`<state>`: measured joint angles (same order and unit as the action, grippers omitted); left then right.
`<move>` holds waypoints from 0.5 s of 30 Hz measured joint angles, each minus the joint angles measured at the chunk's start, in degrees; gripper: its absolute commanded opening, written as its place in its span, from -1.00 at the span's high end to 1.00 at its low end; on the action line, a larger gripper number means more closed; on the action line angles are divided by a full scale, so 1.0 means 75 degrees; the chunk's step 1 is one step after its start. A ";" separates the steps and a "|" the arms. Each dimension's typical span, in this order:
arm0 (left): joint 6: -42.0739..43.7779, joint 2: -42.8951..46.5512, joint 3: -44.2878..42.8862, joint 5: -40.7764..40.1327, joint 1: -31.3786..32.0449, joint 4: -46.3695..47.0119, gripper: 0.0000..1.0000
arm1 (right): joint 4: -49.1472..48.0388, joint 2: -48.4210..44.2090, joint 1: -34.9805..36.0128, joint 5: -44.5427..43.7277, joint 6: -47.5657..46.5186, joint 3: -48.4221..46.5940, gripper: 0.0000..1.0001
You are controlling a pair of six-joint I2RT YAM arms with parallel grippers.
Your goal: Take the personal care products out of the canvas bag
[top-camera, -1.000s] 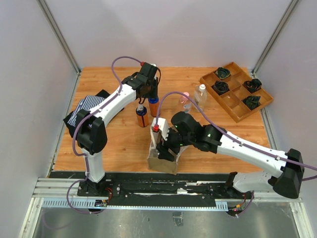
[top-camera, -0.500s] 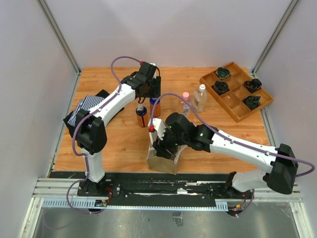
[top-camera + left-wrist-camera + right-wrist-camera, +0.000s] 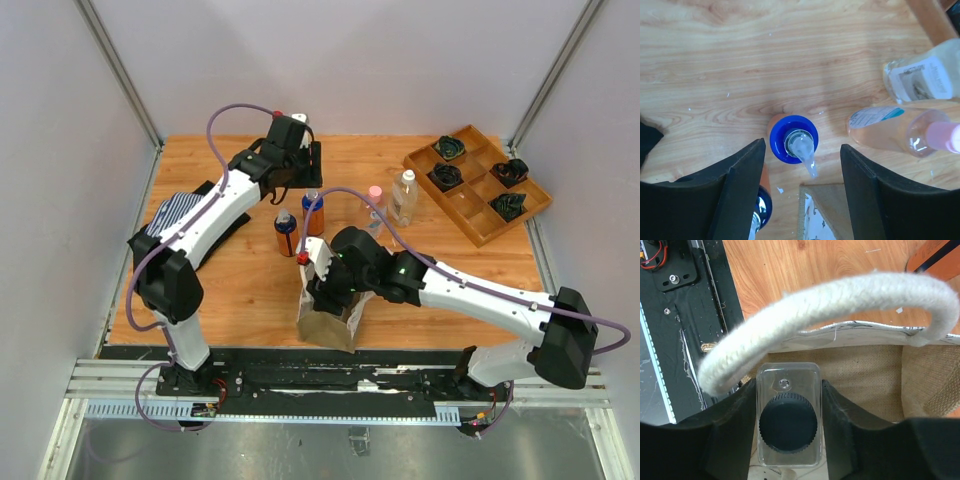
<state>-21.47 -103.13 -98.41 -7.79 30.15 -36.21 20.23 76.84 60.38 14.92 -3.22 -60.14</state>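
Near the table's front edge, the canvas bag point(image 3: 326, 322) stands upright, with the right gripper point(image 3: 323, 288) pushed down into its mouth. From overhead the arm hides what is inside. The right wrist view shows it: a clear, square-shouldered container point(image 3: 788, 422) with a black ribbed cap, low against the burlap lining under the white rope handle point(image 3: 830, 302). A finger point(image 3: 735, 432) touches each side of it with no gap visible, so the jaws are clamped onto it.

Farther back, four bottles stand upright on the wood, clear of the bag. Two are orange-brown with blue caps: one point(image 3: 313, 212) and its twin point(image 3: 286, 233) just beside it. The other two are a pink-capped clear bottle point(image 3: 375, 205) and a white-capped clear bottle point(image 3: 405, 194).

The left gripper point(image 3: 801, 146) hangs above the first blue cap with its fingers spread wide, touching nothing. Its wrist view shows the clear nozzle on that cap, and the bag's corner at the lower edge.

At the far right sits the wooden compartment tray point(image 3: 478, 215). Folded striped clothing point(image 3: 172, 212) lies at the left.
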 measured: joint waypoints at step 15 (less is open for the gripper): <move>0.0000 0.0723 0.0000 0.0114 -0.0003 0.0009 -0.33 | 0.1052 -0.0592 0.0000 -0.0399 -0.0137 -0.0184 0.99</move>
<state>-21.47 -97.71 -98.41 -6.94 30.13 -36.14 28.12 72.40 60.38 11.92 -4.25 -61.52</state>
